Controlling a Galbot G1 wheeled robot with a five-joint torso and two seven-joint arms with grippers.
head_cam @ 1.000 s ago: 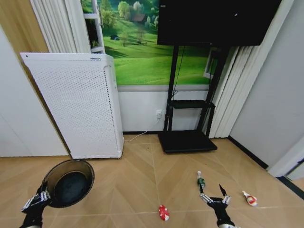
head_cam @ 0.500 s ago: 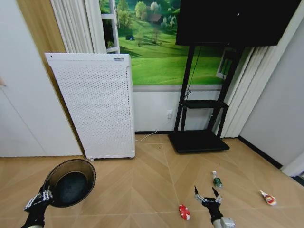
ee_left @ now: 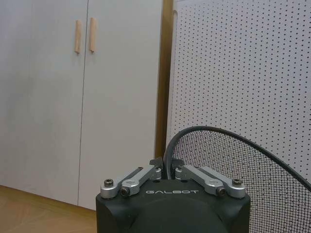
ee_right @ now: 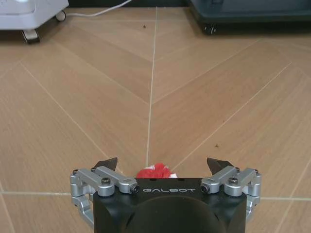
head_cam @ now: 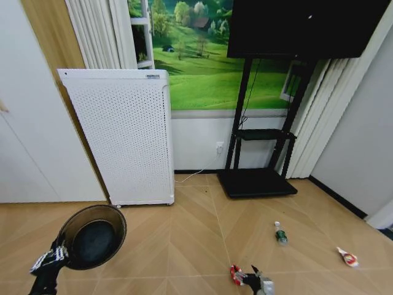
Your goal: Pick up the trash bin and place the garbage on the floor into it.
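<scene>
The trash bin point(head_cam: 92, 236), a round black wire-mesh basket, hangs above the floor at the lower left. My left gripper point(head_cam: 55, 253) is shut on its rim; the left wrist view shows the fingers point(ee_left: 166, 165) pinching the wire rim with the mesh point(ee_left: 233, 184) beyond. My right gripper point(head_cam: 252, 279) is low over the floor, open, right beside a red-and-white piece of garbage point(head_cam: 235, 273). From the right wrist camera that piece point(ee_right: 154, 171) lies between the spread fingers of the right gripper point(ee_right: 163, 163). A small bottle point(head_cam: 280, 233) and another red-and-white piece point(head_cam: 347, 258) lie farther right.
A tall white perforated appliance point(head_cam: 123, 135) stands against the wall behind the bin. A black TV stand point(head_cam: 258, 181) occupies the back middle. White cabinet doors point(ee_left: 73, 97) are at the left. Wooden floor point(head_cam: 184, 233) spreads between them.
The head camera swung early on, shifting the whole scene. Since half a second ago my right gripper has dropped lower and moved left, up to the red-and-white piece. The bin stays held.
</scene>
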